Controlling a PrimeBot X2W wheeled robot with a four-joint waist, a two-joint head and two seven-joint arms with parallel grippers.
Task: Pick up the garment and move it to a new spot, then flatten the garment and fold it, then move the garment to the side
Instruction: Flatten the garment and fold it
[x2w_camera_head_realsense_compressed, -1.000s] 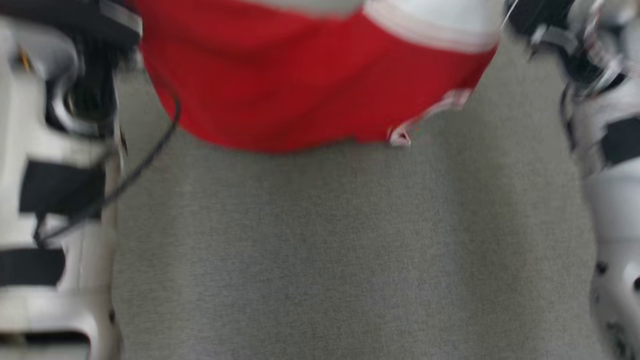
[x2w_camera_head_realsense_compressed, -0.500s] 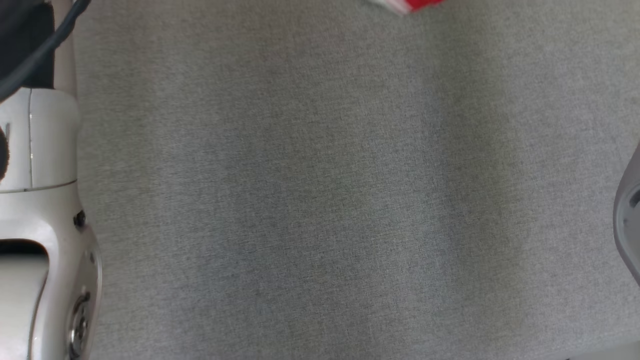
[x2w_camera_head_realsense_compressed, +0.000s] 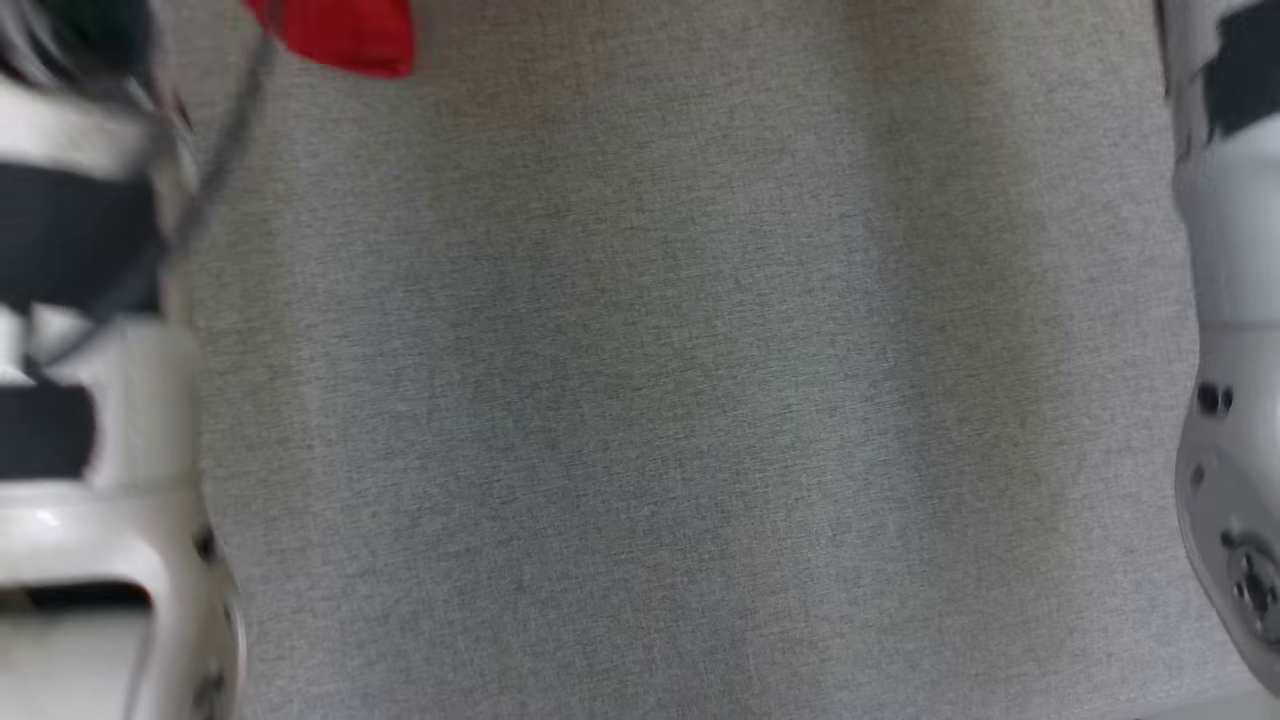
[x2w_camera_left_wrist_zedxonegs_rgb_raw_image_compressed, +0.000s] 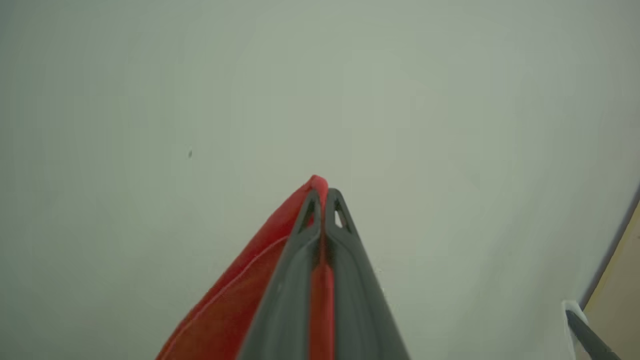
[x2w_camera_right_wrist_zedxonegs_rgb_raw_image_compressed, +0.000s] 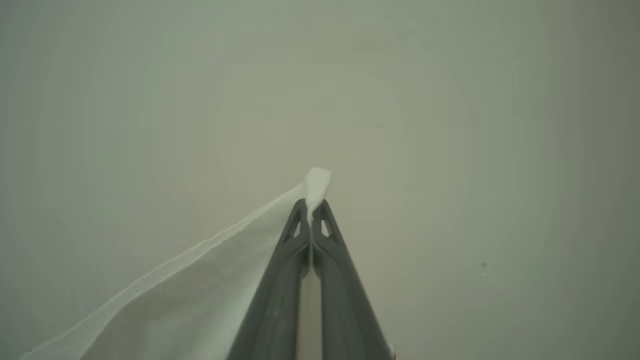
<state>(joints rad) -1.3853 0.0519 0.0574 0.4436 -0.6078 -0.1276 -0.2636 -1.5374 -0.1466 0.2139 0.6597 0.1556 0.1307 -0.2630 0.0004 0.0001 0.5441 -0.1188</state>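
Observation:
The garment is red with white parts. In the head view only a small red corner of the garment (x2w_camera_head_realsense_compressed: 345, 35) shows at the top left edge, above the grey cloth-covered table (x2w_camera_head_realsense_compressed: 660, 400). My left gripper (x2w_camera_left_wrist_zedxonegs_rgb_raw_image_compressed: 324, 197) is shut on a red edge of the garment (x2w_camera_left_wrist_zedxonegs_rgb_raw_image_compressed: 240, 295), which hangs down to the left of the dark fingers (x2w_camera_left_wrist_zedxonegs_rgb_raw_image_compressed: 290, 280). My right gripper (x2w_camera_right_wrist_zedxonegs_rgb_raw_image_compressed: 311, 206) is shut on a white edge of the garment (x2w_camera_right_wrist_zedxonegs_rgb_raw_image_compressed: 190, 295), with a white tip poking past the fingertips. Both grippers point at a plain pale wall.
My pale left forearm (x2w_camera_head_realsense_compressed: 80, 400) runs along the left edge of the head view and my right forearm (x2w_camera_head_realsense_compressed: 1235, 400) along the right edge. A tan surface (x2w_camera_left_wrist_zedxonegs_rgb_raw_image_compressed: 622, 280) with a dark rim shows at the lower right of the left wrist view.
The head view has shifted a lot. A second ago the red garment spread across the top; now only a red corner shows at the top left. Both forearms appear again at the sides.

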